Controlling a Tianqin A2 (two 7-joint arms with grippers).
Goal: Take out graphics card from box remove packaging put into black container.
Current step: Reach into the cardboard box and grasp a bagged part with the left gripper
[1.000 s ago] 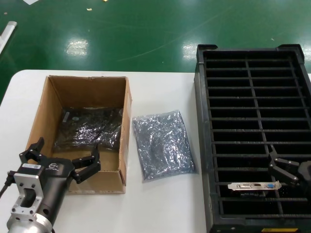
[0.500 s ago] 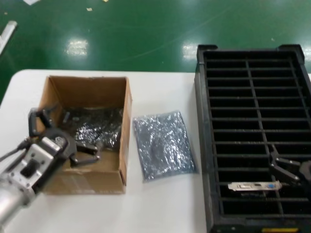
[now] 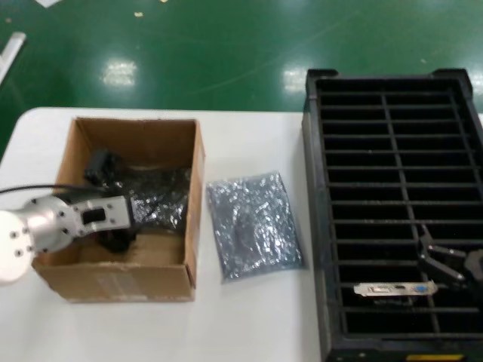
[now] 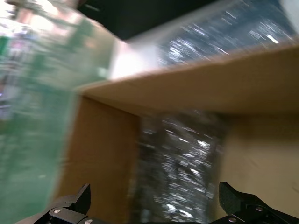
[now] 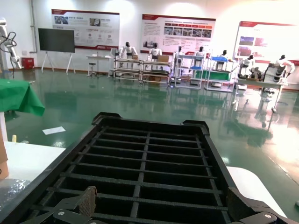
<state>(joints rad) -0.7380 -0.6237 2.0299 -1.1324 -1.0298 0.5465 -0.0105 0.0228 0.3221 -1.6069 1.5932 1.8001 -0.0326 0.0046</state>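
The left gripper [image 3: 113,200], jaws spread wide and empty, reaches inside the box [image 3: 192,196] directly over the bagged graphics card [image 3: 155,197], whose long axis runs across the box floor.

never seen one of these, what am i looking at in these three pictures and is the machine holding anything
It is a two-armed robot at a white table. One picture looks down from its head; the other two come from cameras on its wrists. The left hand reaches open into the cardboard box, above a graphics card in a silver antistatic bag; the left wrist picture shows that bag between the open fingers. Another silver bag lies on the table between the box and the black slotted crate. The right hand hovers open over the crate, by an unwrapped graphics card standing in a slot. Neither hand holds anything.
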